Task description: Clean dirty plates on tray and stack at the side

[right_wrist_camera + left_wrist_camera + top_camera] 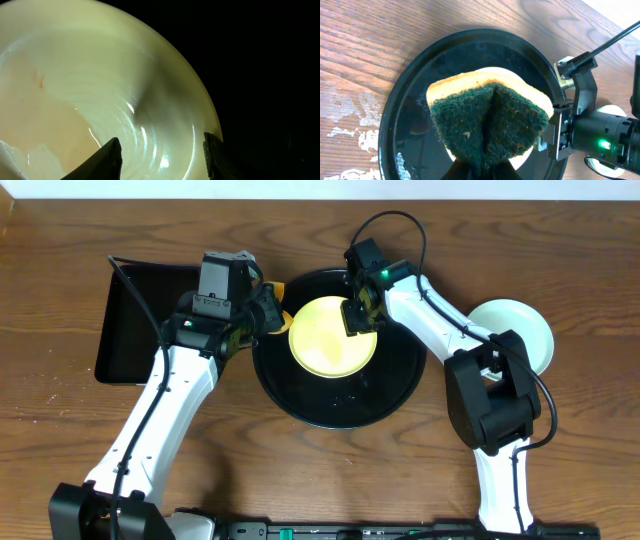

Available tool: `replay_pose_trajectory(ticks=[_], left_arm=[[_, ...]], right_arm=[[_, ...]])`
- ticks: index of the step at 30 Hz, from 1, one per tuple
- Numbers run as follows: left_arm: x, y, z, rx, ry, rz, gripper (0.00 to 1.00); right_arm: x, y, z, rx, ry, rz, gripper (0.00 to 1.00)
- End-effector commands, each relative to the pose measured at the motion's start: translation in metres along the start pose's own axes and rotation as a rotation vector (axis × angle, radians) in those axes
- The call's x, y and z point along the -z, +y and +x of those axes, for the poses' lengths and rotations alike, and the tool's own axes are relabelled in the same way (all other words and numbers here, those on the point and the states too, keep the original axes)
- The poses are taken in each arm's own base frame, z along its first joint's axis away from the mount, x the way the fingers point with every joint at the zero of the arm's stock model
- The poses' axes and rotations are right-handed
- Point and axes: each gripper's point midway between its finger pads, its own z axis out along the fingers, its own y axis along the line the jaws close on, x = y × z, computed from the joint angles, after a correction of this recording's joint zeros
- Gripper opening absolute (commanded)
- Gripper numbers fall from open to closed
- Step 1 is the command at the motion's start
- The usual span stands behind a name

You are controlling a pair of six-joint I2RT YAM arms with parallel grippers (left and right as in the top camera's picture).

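A pale yellow plate (332,336) lies on the round black tray (300,395). In the right wrist view its surface (100,75) shows a faint orange smear and wet streaks. My right gripper (360,315) is open at the plate's far right rim. One finger is over the plate and the other is at its edge (162,142), holding nothing. My left gripper (268,315) hovers at the tray's left rim, shut on a yellow sponge with a green scouring face (490,120). The sponge hides most of the plate (524,158) in the left wrist view. A mint plate (520,330) rests on the table to the right.
A rectangular black tray (140,320) lies at the left under the left arm. Water drops sit on the round tray's floor (400,162). White smears mark the wooden table (350,135) left of the tray. The right arm's elbow (490,405) stands between tray and mint plate.
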Motion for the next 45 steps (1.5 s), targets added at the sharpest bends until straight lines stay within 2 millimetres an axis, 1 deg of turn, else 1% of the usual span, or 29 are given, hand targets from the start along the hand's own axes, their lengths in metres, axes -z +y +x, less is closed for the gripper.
replay_pose_trajectory(ticks=[1,3,5,7,10,14,17,23,26,29,31,36,43,45], left_arm=[[0.000,0.004,-0.005,-0.004,-0.017,-0.024,0.08],[0.000,0.004,-0.006,-0.004,-0.018,-0.027,0.08],[0.000,0.004,-0.006,-0.003,-0.018,-0.027,0.08],[0.000,0.004,-0.006,-0.003,-0.019,-0.026,0.08],[0.000,0.004,-0.006,-0.003,-0.018,-0.026,0.08],[0.000,0.004,-0.006,-0.003,-0.018,-0.027,0.08],[0.000,0.004,-0.005,-0.003,-0.016,-0.028,0.08],[0.000,0.005,-0.005,-0.002,-0.013,-0.030,0.08],[0.000,0.005,-0.004,-0.002,-0.013,-0.030,0.08],[0.000,0.005,-0.004,-0.002,-0.012,-0.030,0.08],[0.000,0.005,-0.004,-0.002,-0.012,-0.030,0.08],[0.000,0.005,-0.004,-0.002,-0.012,-0.030,0.08],[0.000,0.006,-0.002,0.000,-0.003,-0.036,0.08],[0.000,0.006,-0.002,0.000,-0.003,-0.036,0.08]], right_arm=[[0.034,-0.004,-0.026,0.021,-0.107,0.032,0.53],[0.041,-0.012,-0.031,0.016,-0.136,0.080,0.55],[0.043,-0.023,-0.034,0.011,-0.151,0.141,0.57],[0.038,-0.031,-0.033,0.010,-0.147,0.184,0.58],[0.023,-0.034,-0.028,0.010,-0.119,0.196,0.57],[0.004,-0.027,-0.017,0.019,-0.060,0.160,0.54],[-0.002,-0.021,-0.007,0.025,-0.021,0.148,0.53],[-0.007,-0.018,0.011,0.010,0.052,0.134,0.49],[-0.011,-0.016,0.017,0.008,0.080,0.117,0.41],[-0.013,-0.013,0.020,-0.011,0.090,0.111,0.29],[-0.013,-0.011,0.021,-0.017,0.091,0.111,0.25],[-0.015,-0.008,0.025,-0.027,0.099,0.114,0.24],[-0.025,-0.015,0.042,-0.028,0.141,0.128,0.24],[-0.027,-0.016,0.046,-0.029,0.148,0.130,0.23]])
